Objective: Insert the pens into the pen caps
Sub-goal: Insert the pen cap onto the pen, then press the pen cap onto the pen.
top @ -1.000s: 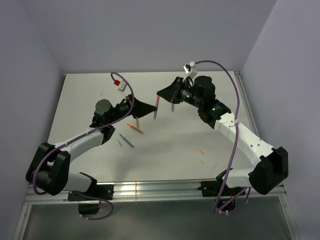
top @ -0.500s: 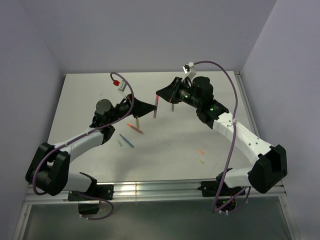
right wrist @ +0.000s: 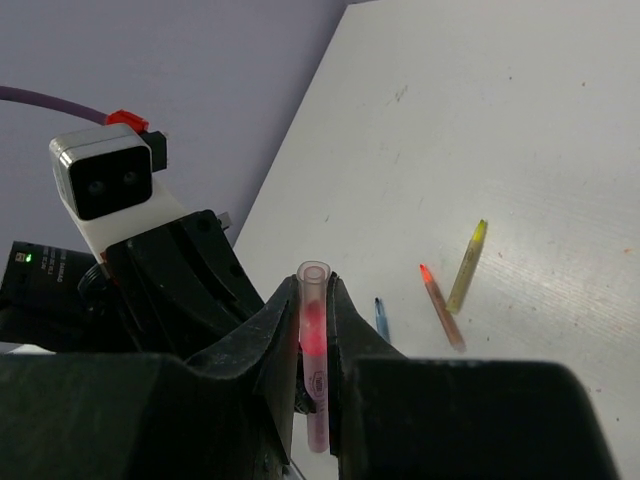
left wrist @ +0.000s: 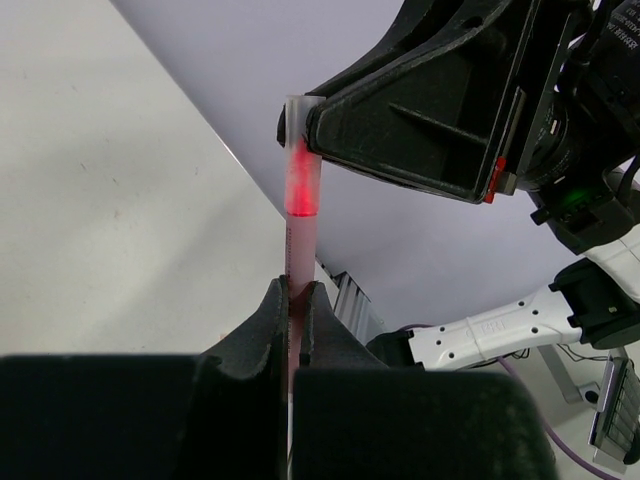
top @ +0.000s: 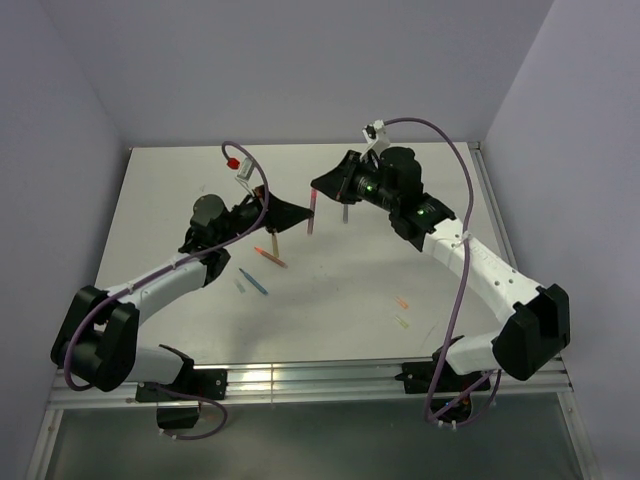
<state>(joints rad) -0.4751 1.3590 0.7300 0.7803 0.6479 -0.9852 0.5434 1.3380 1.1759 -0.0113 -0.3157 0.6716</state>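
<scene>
The right gripper is clamped narrow on a translucent pen cap, whose open rim sticks up above the fingertips at the centre of the right wrist view. A pink-red pen reaches into that cap from below (its tip glows red inside the tube). The left gripper pinches the pen's shaft at the lower centre of the left wrist view. In the top view the 2 grippers meet above the table, upper centre. Below them lie an orange pen and a blue pen. An orange cap and a yellow-green cap sit lower right.
</scene>
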